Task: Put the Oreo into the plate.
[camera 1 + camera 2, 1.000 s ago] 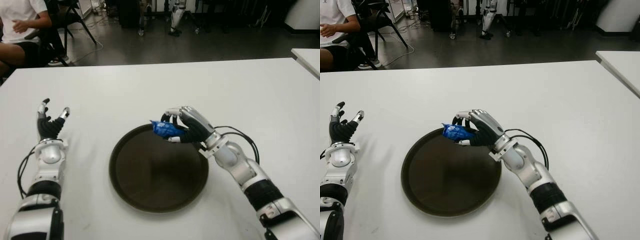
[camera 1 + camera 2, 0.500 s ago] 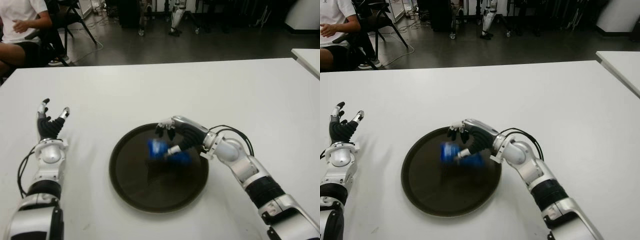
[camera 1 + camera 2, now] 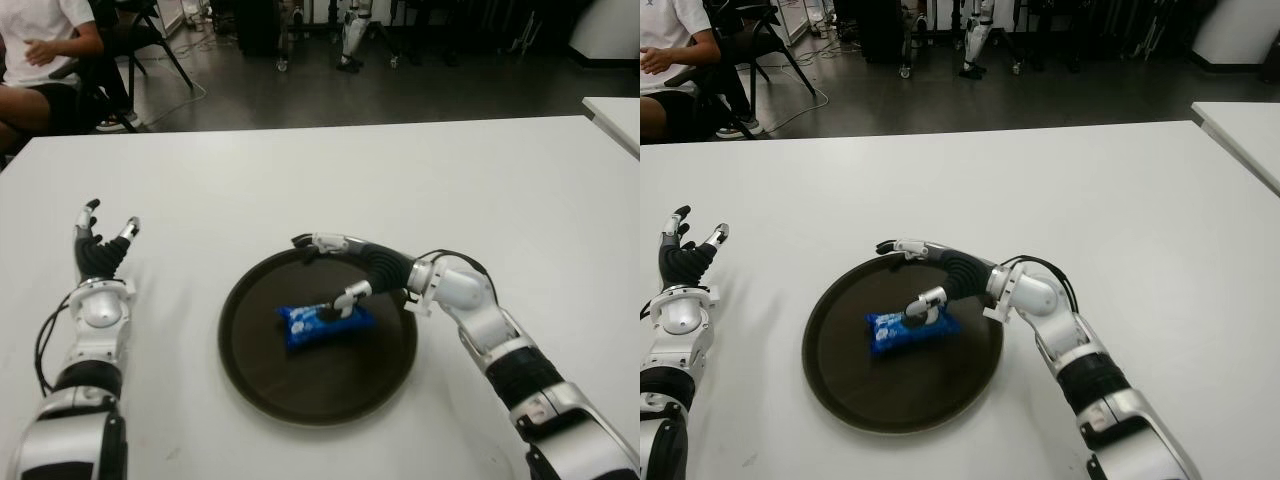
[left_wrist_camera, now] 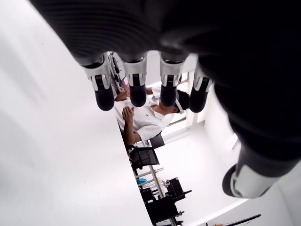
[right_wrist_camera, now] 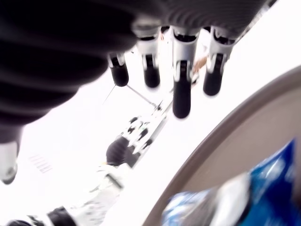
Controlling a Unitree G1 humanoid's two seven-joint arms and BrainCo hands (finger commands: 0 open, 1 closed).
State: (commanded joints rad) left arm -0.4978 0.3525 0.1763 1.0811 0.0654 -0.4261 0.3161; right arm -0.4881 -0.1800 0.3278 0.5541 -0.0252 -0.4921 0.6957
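We see the blue Oreo pack [image 3: 322, 322] lying flat in the dark plate [image 3: 250, 370], beneath our right hand's [image 3: 345, 270] spread, empty fingers [image 3: 312, 241]; left hand [image 3: 100, 252] open too.

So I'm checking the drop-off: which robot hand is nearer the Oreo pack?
Right. The right robot hand is open over the plate, thumb at the Oreo pack. The left robot hand shows open, far off on the table, left of the plate.

Beyond the white table [image 3: 300, 170] lies a dark grey floor [image 3: 300, 95]; at 11 o'clock a seated person [image 3: 40, 50] beside a black chair [image 3: 150, 40], another white table [image 3: 615, 115] at 2 o'clock
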